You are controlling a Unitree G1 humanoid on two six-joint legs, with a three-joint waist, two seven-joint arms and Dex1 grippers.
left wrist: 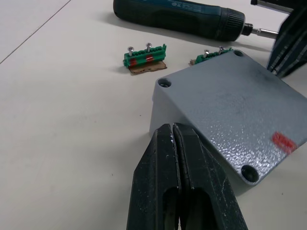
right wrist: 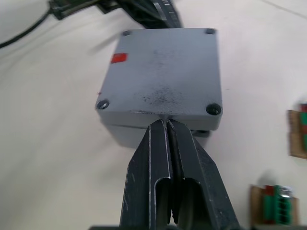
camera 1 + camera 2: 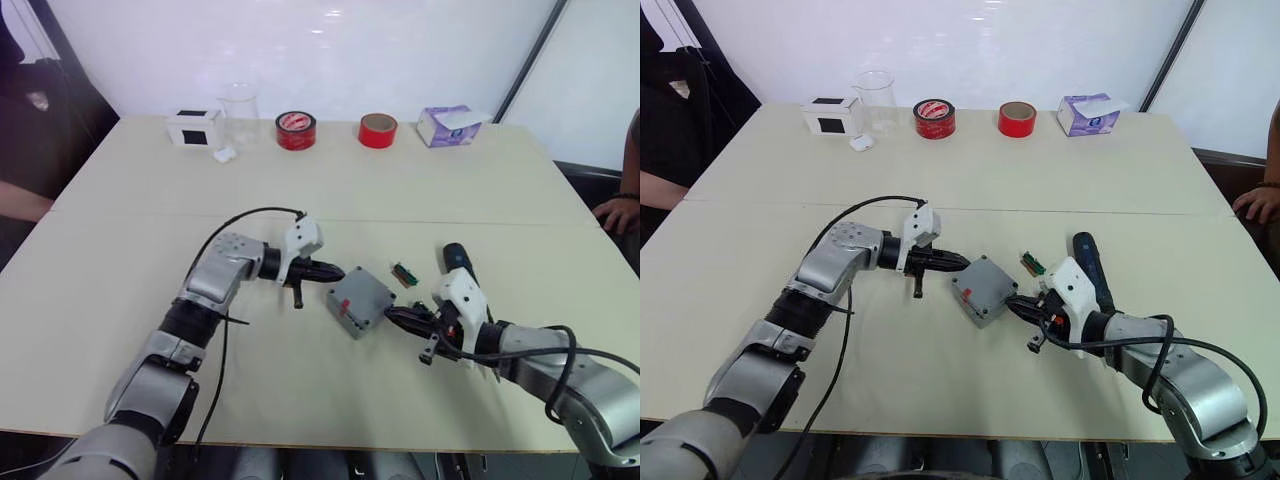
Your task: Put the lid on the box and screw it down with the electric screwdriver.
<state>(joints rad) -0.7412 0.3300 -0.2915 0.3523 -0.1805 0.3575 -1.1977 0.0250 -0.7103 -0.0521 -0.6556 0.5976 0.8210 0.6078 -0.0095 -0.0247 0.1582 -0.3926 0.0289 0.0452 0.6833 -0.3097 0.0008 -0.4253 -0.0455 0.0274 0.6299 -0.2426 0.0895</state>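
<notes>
Both grippers, left gripper (image 3: 338,272) and right gripper (image 3: 392,314), have fingers pressed together, empty, tips touching opposite sides of the lid (image 3: 362,297) resting atop the box (image 2: 144,134) mid-table. Nudge gently to square the corners. The electric screwdriver (image 3: 459,259) lies just right.

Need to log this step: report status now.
Left gripper and right gripper shut, pressing opposite sides of the lid. Lid on box. Electric screwdriver lying untouched.
</notes>
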